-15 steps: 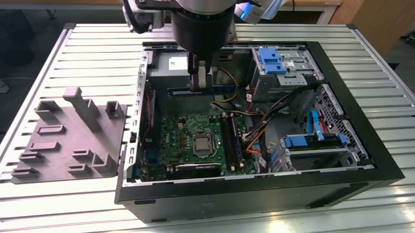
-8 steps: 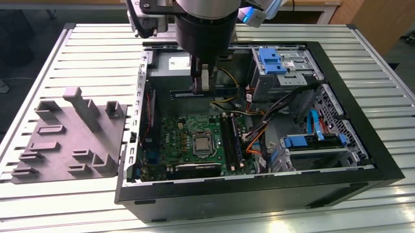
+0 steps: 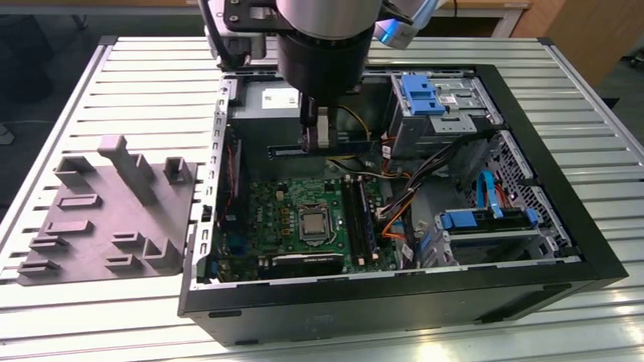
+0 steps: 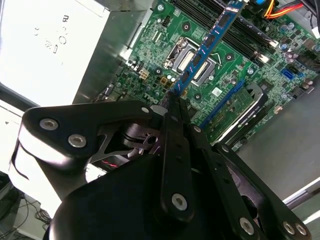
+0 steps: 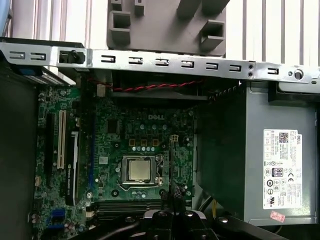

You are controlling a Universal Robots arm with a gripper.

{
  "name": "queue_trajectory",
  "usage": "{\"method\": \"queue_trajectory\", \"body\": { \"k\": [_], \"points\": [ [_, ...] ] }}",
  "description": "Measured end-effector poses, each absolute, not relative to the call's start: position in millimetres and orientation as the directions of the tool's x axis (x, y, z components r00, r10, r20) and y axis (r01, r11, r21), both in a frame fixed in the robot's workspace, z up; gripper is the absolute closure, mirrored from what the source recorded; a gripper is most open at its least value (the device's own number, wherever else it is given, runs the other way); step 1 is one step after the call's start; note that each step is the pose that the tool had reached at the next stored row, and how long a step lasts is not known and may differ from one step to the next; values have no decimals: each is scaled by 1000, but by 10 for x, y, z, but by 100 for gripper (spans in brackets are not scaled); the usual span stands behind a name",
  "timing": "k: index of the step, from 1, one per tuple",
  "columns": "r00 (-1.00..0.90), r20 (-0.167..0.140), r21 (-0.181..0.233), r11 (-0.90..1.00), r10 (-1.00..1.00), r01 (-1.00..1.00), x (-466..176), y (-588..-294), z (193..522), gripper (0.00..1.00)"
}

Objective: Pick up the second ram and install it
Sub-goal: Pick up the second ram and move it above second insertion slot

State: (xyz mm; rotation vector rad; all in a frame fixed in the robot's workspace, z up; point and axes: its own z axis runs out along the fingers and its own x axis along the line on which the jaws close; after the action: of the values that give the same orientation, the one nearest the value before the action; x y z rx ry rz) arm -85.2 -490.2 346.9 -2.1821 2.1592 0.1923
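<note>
Nearest the lens in the second wrist view, the gripper (image 4: 174,99) spreads its black linkage plates across the foreground. Its jaws are clenched on the middle of the second ram (image 4: 207,44), a thin blue-and-dark stick that runs away from the fingertips over the green motherboard (image 4: 150,55). The stick hangs in the air above the board. It passes over the processor socket (image 4: 192,60), and its far end reaches toward the long black memory sockets (image 4: 250,35) without being seated in any of them. In the exterior view, at that view's left, a grey moulded fixture (image 3: 111,211) with upright posts and small pockets lies on the slatted metal table (image 3: 141,75). Just beside it stands the open black computer case (image 3: 403,298), lying on its side with its interior facing up. The arm (image 3: 322,45) comes down into the case near its far wall and holds the stick over the far edge of the board. Further toward that view's right are orange and yellow cables (image 3: 397,200) and two blue-trimmed drive bays (image 3: 423,94), one far and one near. In the first wrist view, the grey power supply (image 5: 235,165) with its pale label sits beside the board.
</note>
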Motion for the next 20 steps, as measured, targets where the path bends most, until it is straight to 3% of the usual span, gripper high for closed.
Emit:
{"method": "queue_trajectory", "body": {
  "k": [20],
  "points": [
    [8,-135,41,-13,-991,-999,-795,-4936,3274,89]
  ]
}}
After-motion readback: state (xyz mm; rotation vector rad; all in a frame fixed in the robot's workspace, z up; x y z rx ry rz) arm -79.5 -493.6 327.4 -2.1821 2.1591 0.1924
